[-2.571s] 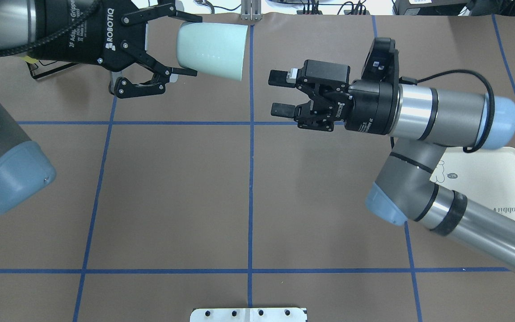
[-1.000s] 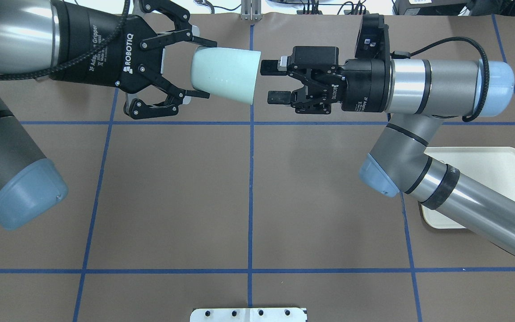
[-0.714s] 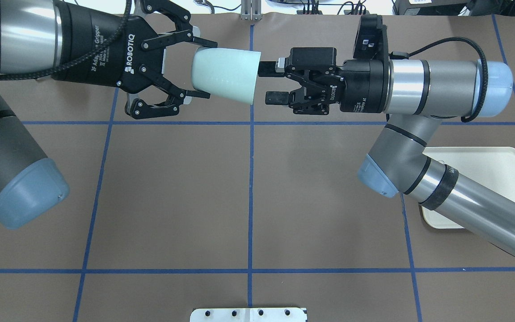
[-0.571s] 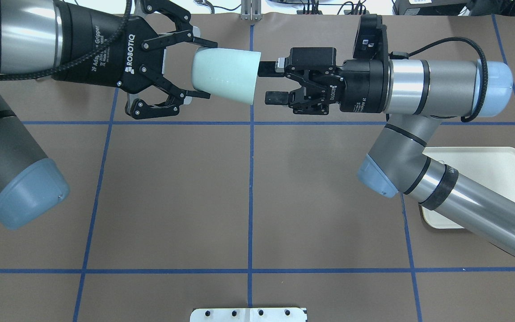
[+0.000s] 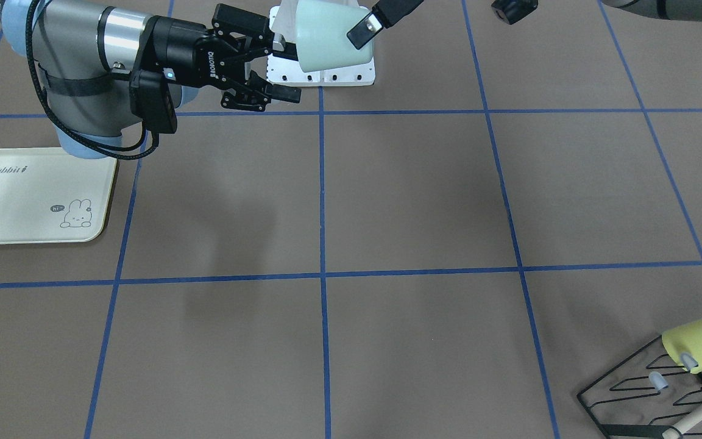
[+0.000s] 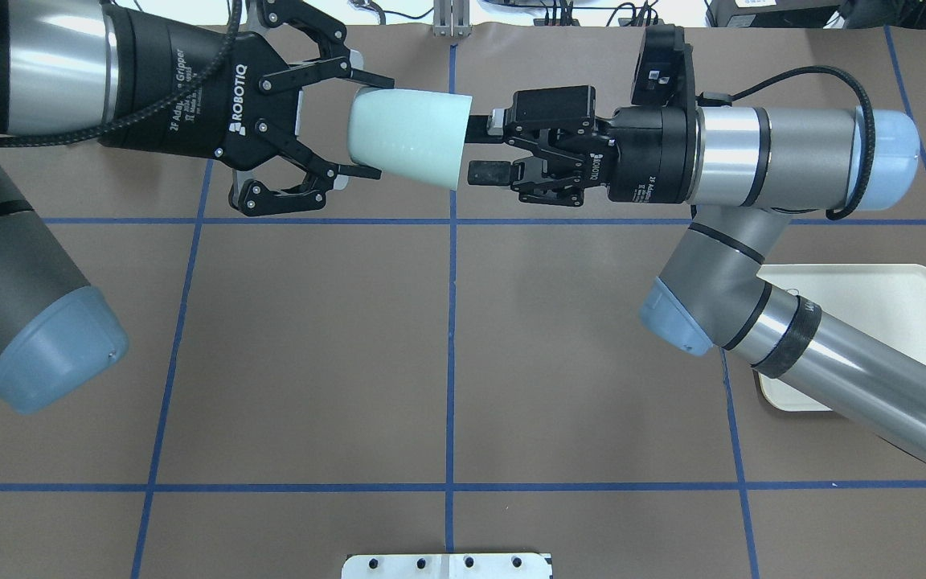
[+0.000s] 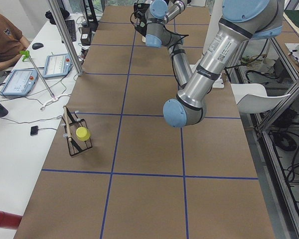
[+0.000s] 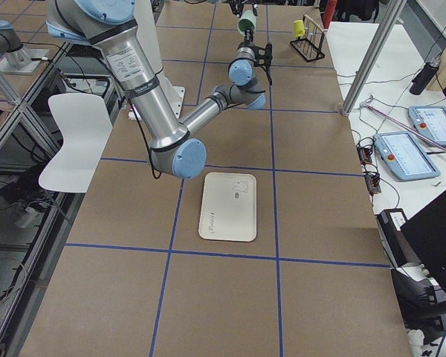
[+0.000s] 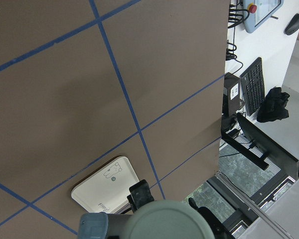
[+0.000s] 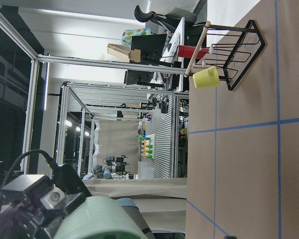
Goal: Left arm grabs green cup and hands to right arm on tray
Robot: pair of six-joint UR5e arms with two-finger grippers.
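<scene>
Now the right hand (image 6: 481, 149) has edged up to the green cup (image 6: 407, 137).

I read the left arm (image 6: 37, 72) entering with its wrist tilted downward and the left gripper (image 6: 366, 125) pointed at the right arm (image 6: 801, 153). Its 2 fingers are clamped on the narrow end of the green cup (image 6: 407, 137), which lies sideways in the air. The right gripper (image 6: 483, 149) faces it at the same level, wrist horizontal, elbow bent. Its 2 fingers are spread apart at the cup's rim. I cannot confirm contact.
</scene>
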